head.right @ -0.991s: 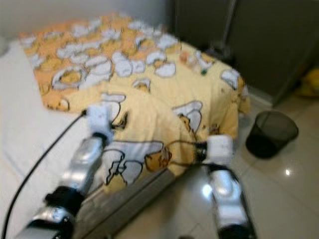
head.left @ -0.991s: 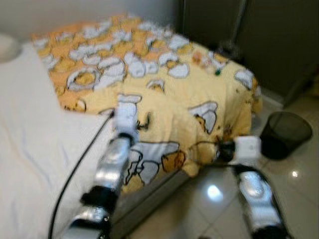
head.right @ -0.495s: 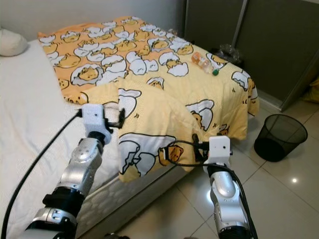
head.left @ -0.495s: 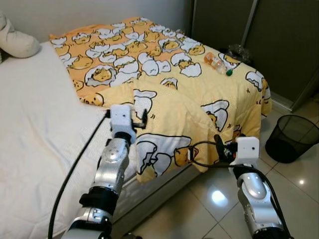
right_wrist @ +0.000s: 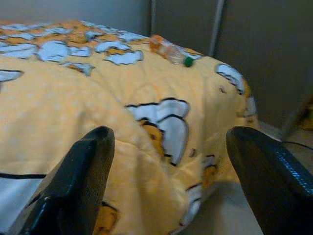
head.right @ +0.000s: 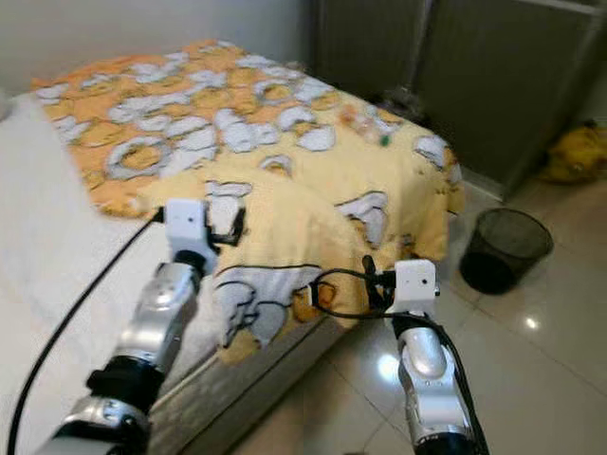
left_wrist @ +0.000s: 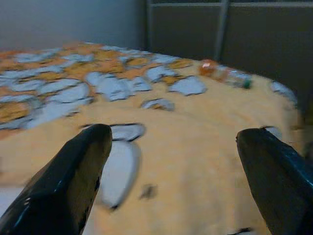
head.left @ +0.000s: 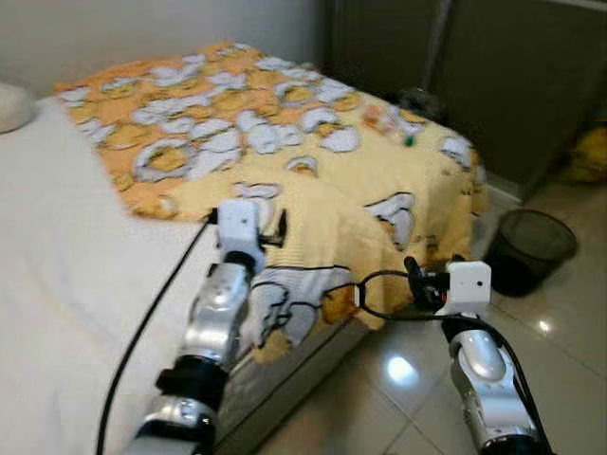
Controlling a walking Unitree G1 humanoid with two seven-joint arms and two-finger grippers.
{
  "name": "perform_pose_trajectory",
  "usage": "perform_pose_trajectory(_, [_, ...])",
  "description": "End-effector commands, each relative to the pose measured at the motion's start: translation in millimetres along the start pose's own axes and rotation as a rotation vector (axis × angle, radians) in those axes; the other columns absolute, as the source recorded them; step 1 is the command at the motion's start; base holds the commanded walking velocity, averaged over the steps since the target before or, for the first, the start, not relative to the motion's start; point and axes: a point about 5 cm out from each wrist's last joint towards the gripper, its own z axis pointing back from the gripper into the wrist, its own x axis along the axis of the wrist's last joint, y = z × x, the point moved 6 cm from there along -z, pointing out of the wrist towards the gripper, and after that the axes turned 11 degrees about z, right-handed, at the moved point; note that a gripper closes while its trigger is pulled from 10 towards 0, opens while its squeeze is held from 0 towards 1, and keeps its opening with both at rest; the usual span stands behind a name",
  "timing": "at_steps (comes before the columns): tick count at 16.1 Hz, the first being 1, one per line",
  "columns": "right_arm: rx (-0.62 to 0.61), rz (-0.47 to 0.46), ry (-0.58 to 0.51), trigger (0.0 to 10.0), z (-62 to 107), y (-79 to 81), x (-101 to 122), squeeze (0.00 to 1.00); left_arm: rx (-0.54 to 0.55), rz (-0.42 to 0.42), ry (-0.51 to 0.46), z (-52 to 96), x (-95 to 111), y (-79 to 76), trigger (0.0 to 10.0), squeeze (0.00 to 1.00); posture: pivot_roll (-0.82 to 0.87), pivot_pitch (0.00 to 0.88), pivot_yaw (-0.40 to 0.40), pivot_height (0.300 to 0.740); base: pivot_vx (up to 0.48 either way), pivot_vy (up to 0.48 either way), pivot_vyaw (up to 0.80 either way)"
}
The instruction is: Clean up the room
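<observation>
Bed [head.left: 57,246]: white mattress surface, bare on robot's left side.
Blanket [head.left: 313,161]: yellow-orange, egg cartoon print, spread over far and right part of bed; near corner folded over, hanging off bed edge toward floor.
Plastic bottle [right_wrist: 170,50]: orange label, green cap, lying on blanket near far right corner of bed.
Wastebasket [head.left: 527,249]: black mesh, standing on tiled floor [head.left: 569,351] to right of bed foot, apart from bed.
Yellow object [head.right: 575,152]: on floor by dark wardrobe doors [head.left: 512,76]; too blurred to identify.
Pillow [head.left: 13,102]: pale, at far left edge of bed.
Left claw [left_wrist: 176,171]: fingers spread wide, empty, held above folded blanket corner.
Right claw [right_wrist: 171,181]: fingers spread wide, empty, beside hanging blanket edge, over floor.
</observation>
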Motion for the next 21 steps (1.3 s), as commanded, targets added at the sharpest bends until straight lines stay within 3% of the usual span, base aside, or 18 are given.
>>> perform_pose_trajectory(1, [0.004, -0.010, -0.009, 10.0, -0.5, 2.0, 3, 0.00, 0.019, -0.014, -0.020, 1.7, 6, 10.4, 10.0, 0.00, -0.21, 0.000, 0.085, 0.740, 0.000, 0.000, 0.00])
perform_pose_trajectory(9, [0.047, -0.021, 0.001, 10.0, -2.6, 12.0, 2, 0.00, 0.051, -0.059, -0.053, 3.4, 20, 30.5, 10.0, 0.00, -0.17, 0.000, 0.085, 0.740, 0.000, 0.060, 0.00])
perform_pose_trajectory(15, [0.059, -0.020, 0.001, 10.0, -6.9, 12.8, 3, 0.00, 0.002, -0.093, -0.062, 3.2, 20, 10.6, 10.0, 0.00, -0.17, 0.000, 0.079, 0.740, 0.000, 0.476, 0.00])
perform_pose_trajectory(17, [0.029, -0.048, 0.016, 10.0, -10.3, 5.1, 2, 0.00, -0.008, -0.117, -0.077, 5.1, 20, 3.6, 10.0, 0.00, -0.17, 0.000, 0.079, 0.740, 0.000, 0.000, 0.27])
perform_pose_trajectory(21, [0.026, -0.036, 0.022, 10.0, -11.1, 2.7, 0, 0.00, 0.003, -0.084, -0.053, 6.7, 12, 0.3, 10.0, 0.00, -0.17, 0.000, 0.078, 0.740, 0.142, -0.192, 0.68])
